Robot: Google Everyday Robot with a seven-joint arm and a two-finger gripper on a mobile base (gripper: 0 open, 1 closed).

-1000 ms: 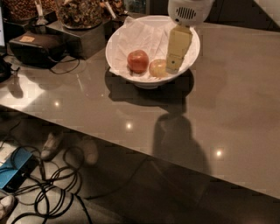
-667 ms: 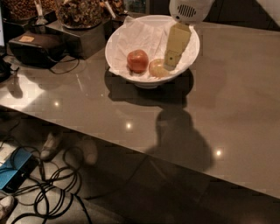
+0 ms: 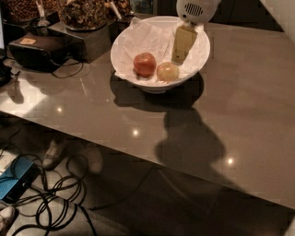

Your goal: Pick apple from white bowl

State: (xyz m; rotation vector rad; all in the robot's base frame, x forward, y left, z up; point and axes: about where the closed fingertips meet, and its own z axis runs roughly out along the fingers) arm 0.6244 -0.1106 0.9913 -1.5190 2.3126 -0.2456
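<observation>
The white bowl (image 3: 159,86), lined with crumpled white paper, stands at the back middle of the grey table (image 3: 239,115). The pale yellow-green apple (image 3: 167,71) lies in the front of the bowl, touching or almost touching a deeper red apple (image 3: 144,64) on its left. My gripper (image 3: 179,59) reaches down into the bowl from the top edge. Its pale yellow tip is just behind and right of the pale apple, and it holds nothing that I can see.
A black headset-like device (image 3: 39,50) with a cable lies at the table's left. Behind it a dark stand (image 3: 87,39) carries jars of dried food (image 3: 83,11). The table's front edge runs diagonally. Below it are cables (image 3: 55,203) and a blue box (image 3: 16,182).
My gripper has drawn slightly back from the pale apple inside the bowl. Both apples lie as before.
</observation>
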